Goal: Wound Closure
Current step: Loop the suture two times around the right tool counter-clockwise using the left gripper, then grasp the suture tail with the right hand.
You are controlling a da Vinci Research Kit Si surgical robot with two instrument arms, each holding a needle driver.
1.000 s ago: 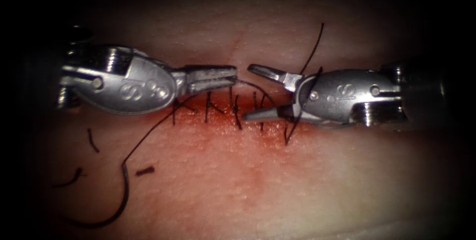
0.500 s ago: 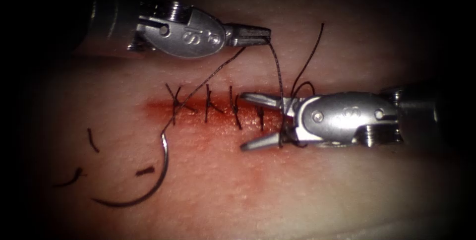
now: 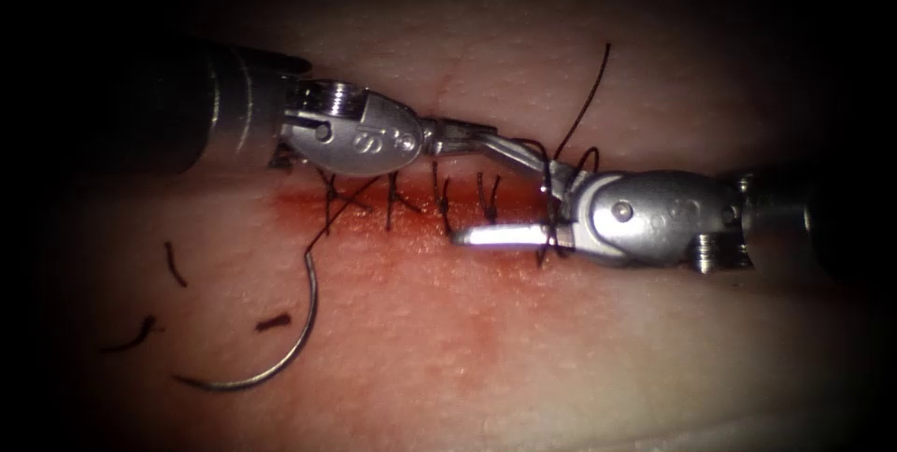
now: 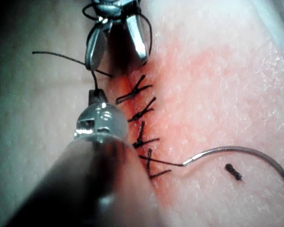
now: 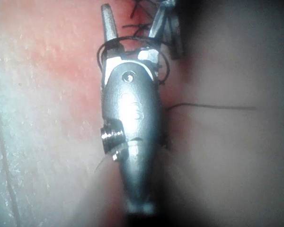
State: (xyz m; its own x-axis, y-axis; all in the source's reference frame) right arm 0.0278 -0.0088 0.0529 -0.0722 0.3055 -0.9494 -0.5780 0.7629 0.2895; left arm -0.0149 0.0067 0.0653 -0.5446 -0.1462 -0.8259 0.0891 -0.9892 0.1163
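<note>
My left tool (image 3: 488,133) is shut on the thread (image 3: 523,148) and lies against the upper jaw of my right tool (image 3: 472,190). The right tool stands open over the right end of the cut (image 3: 374,209), holding nothing, with thread looped around the base of its jaws. The curved needle (image 3: 297,340) lies free on the tissue (image 3: 561,340) in front of the cut's left end, not in the tissue. In the left wrist view the left tool (image 4: 97,97) holds thread below the open right tool (image 4: 117,52); the needle (image 4: 236,149) lies beside the stitches (image 4: 139,111). Thread loops (image 5: 132,42) circle the right tool (image 5: 135,26).
Several dark stitches (image 3: 444,195) cross the cut, with red fluid (image 3: 402,251) around them. A free thread tail (image 3: 584,97) rises behind the right tool. Short cut ends of thread (image 3: 273,323) lie on the tissue at the lower left.
My left tool rose behind the cut with the thread, then came down and right to the right tool's upper jaw, looping thread around it. The needle slid right and upward, then stayed.
</note>
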